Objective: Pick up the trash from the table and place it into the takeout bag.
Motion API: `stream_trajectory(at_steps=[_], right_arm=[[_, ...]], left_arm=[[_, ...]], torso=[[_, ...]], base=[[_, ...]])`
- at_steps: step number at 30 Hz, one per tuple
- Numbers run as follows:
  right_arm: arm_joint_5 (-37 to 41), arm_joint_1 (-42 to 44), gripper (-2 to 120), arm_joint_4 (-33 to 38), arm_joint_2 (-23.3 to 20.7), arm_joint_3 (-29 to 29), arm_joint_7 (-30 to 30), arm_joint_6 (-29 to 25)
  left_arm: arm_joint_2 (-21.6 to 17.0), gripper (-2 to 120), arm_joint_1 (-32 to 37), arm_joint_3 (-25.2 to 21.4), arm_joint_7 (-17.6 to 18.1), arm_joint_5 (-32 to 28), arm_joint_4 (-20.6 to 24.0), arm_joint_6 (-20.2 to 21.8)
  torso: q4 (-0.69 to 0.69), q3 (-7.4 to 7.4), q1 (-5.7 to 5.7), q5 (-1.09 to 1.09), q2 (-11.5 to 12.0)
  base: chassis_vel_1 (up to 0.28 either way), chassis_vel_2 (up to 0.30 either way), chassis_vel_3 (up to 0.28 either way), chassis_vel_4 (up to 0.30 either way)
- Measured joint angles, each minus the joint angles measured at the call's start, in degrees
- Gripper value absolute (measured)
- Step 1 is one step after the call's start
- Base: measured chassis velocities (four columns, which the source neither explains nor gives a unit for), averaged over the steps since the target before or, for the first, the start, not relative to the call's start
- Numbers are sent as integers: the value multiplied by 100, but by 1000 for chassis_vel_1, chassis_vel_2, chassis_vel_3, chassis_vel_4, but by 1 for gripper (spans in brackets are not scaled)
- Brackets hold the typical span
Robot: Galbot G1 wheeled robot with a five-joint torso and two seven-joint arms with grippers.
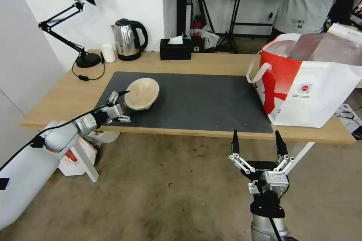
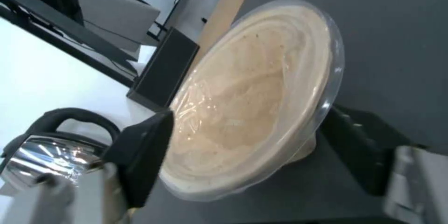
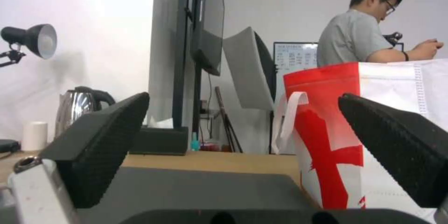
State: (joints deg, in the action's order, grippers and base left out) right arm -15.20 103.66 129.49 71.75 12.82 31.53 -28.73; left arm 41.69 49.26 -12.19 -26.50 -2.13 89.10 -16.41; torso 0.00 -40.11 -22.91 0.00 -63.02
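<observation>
Left gripper point(image 1: 121, 106): at the near left part of the mat point(image 1: 196, 98), jaws spread around the bowl point(image 1: 142, 93), one finger point(image 2: 140, 157) at its rim, the other under its base; whether they press on it I cannot tell.
Bowl: beige, shallow, tilted, rim facing the left gripper, lower edge on the mat.
Right gripper point(image 1: 257, 145): in front of the table's point(image 1: 68, 98) near edge, above the height of its top, jaws wide apart, holding nothing.
Bag point(image 1: 313, 83): on the table's right end, just beyond and right of the right gripper, well apart from the bowl, mouth open.
Kettle point(image 1: 128, 39): far beyond the left gripper, at the table's back edge.
</observation>
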Motion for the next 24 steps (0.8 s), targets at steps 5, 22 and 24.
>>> stream_trajectory(at_steps=[5, 22, 24], right_arm=[[0, 0, 100, 0, 0, 0, 0, 0], [0, 0, 100, 0, 0, 0, 0, 0], [0, 0, 100, 0, 0, 0, 0, 0]], left_arm=[[6, 56, 20, -23, -11, -21, 47, 0], [-65, 1, 161, -217, -456, -427, 305, -62], [-79, 1, 175, -256, -553, -447, 305, -106]], torso=[[0, 0, 0, 0, 0], [0, 0, -1, 0, 0], [0, 0, -1, 1, 0]], base=[[0, 0, 0, 0], [0, 0, 0, 0], [0, 0, 0, 0]])
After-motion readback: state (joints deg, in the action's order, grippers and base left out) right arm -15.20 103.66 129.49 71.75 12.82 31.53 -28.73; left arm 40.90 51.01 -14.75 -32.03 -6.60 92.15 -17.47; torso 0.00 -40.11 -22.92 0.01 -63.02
